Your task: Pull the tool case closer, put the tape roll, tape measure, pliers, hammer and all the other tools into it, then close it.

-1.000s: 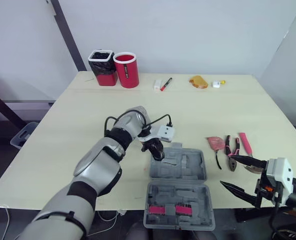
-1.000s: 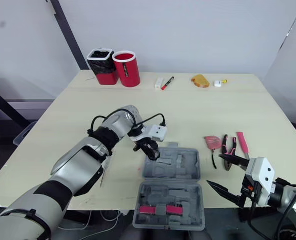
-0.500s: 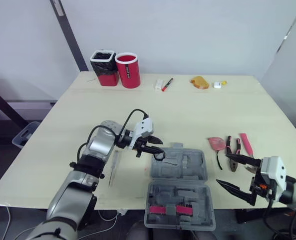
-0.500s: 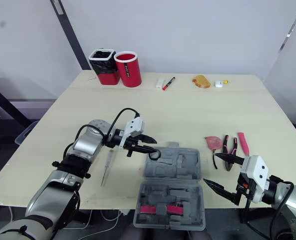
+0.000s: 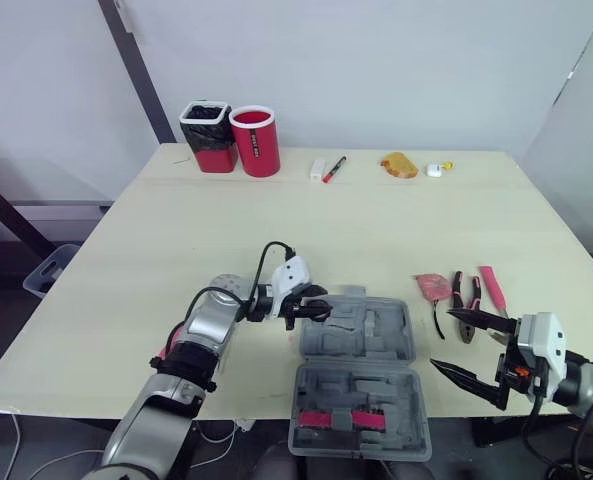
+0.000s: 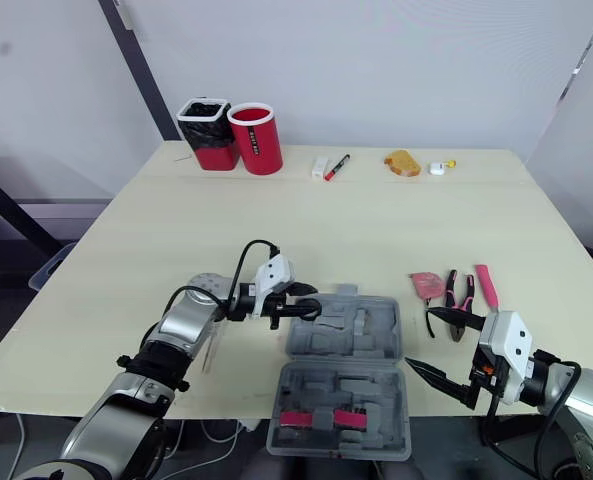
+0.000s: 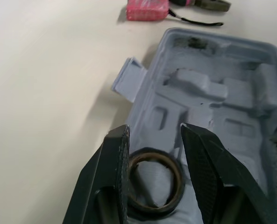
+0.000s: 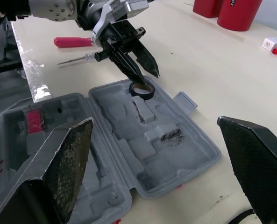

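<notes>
The grey tool case [image 5: 408, 345] lies open at the table's front edge, both halves flat. A black tape roll [image 7: 152, 182] lies flat in the far half's left corner. My left gripper [image 5: 316, 307] is level over that corner and open. Its fingers [image 7: 116, 168] flank the roll. My right gripper [image 5: 439, 337] hovers open and empty off the case's right side. Just behind it lie a pink tape measure [image 5: 433, 287], pliers [image 5: 466, 293] and a pink-handled tool [image 5: 491, 288]. A red-handled screwdriver [image 8: 77, 42] and a thin one [image 8: 77, 58] lie left of the case.
At the table's far edge stand a red cup [image 5: 256, 140] and a black-lined bin [image 5: 206, 135]. Further right lie a small white box [image 5: 316, 169], a marker [image 5: 333, 167], a yellow object [image 5: 397, 163] and a small white piece [image 5: 435, 169]. The case's near half [image 5: 361, 420] overhangs the front edge.
My left gripper has swung from pointing down to level. The tape roll left its fingertips and now lies in the case. The right gripper barely drifted.
</notes>
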You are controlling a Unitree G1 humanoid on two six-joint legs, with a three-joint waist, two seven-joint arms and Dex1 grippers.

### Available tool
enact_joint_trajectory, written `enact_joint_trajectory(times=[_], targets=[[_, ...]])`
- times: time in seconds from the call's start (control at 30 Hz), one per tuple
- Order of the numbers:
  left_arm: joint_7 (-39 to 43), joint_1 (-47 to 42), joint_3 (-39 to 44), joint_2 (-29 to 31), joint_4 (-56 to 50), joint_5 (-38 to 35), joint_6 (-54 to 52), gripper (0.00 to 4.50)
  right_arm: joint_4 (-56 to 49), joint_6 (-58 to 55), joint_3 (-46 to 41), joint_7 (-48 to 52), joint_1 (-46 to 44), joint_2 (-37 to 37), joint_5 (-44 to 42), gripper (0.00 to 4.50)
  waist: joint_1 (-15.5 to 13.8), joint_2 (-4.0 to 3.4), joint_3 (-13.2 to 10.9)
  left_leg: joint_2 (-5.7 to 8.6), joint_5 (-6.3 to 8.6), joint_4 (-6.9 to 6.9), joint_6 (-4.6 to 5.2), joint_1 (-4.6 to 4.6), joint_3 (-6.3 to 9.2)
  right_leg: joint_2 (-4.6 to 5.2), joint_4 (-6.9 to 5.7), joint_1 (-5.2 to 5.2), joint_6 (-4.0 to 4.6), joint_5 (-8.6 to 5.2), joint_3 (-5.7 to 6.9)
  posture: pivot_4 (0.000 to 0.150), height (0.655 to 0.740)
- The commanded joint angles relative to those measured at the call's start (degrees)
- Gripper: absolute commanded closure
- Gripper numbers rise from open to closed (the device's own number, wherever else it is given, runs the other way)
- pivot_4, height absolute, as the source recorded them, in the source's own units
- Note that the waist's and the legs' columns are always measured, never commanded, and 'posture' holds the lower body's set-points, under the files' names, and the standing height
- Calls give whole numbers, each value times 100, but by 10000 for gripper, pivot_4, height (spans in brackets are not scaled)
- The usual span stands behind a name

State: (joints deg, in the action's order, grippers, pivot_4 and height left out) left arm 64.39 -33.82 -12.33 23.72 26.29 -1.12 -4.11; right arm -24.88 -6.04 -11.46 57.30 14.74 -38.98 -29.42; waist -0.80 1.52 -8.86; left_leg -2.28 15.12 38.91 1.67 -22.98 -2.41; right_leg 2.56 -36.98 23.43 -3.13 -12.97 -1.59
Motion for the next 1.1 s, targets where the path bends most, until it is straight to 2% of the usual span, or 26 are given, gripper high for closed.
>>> enact_joint_trajectory(times=[0.03,0.33,0.5,0.57,0.67,0.77,0.93,1.1], targets=[[-113,-50,-109,-19,141,121,264,26662,-74,125,-79,38,40,-2,-13,0,-1,0,0,0,0,0,0,0,0,0,0,0,0,0,0,1500,7400],[-337,132,-544,171,853,763,855,26662,-85,162,-128,61,170,-15,-20,0,0,-4,16,0,0,0,0,9,-1,0,0,-6,0,0,-1,1500,7400],[-447,206,-502,121,906,659,887,26662,-26,170,-112,116,134,-31,-13,0,15,-20,54,-1,0,0,0,20,-2,0,0,-13,2,-1,-1,1500,7400],[-448,241,-342,50,759,427,819,26662,1,162,-85,125,77,-30,-4,0,15,-25,61,-1,0,0,0,23,-1,0,0,-17,5,-3,-1,1500,7400],[-527,370,276,-177,9,-437,335,26662,56,151,-28,53,-100,42,-9,0,27,-27,61,-2,0,0,0,26,-3,0,0,-18,22,-13,-2,1500,7400],[-986,584,821,-286,-752,-928,-268,26662,88,123,67,-208,-326,274,17,0,15,-16,54,-5,0,0,0,16,5,0,-1,-13,2,0,3,1500,7400],[-1724,1131,1525,-320,-1583,-1304,-371,26662,192,25,293,-840,-716,785,229,0,11,-19,56,-4,0,0,0,15,6,1,-2,-13,1,0,4,1500,7400],[-2122,1882,2090,-184,-2358,-1724,-830,26662,418,-18,387,-1281,-969,1045,492,0,44,-21,55,-5,0,-2,-1,19,2,3,-1,-12,1,0,-1,1500,7400]])
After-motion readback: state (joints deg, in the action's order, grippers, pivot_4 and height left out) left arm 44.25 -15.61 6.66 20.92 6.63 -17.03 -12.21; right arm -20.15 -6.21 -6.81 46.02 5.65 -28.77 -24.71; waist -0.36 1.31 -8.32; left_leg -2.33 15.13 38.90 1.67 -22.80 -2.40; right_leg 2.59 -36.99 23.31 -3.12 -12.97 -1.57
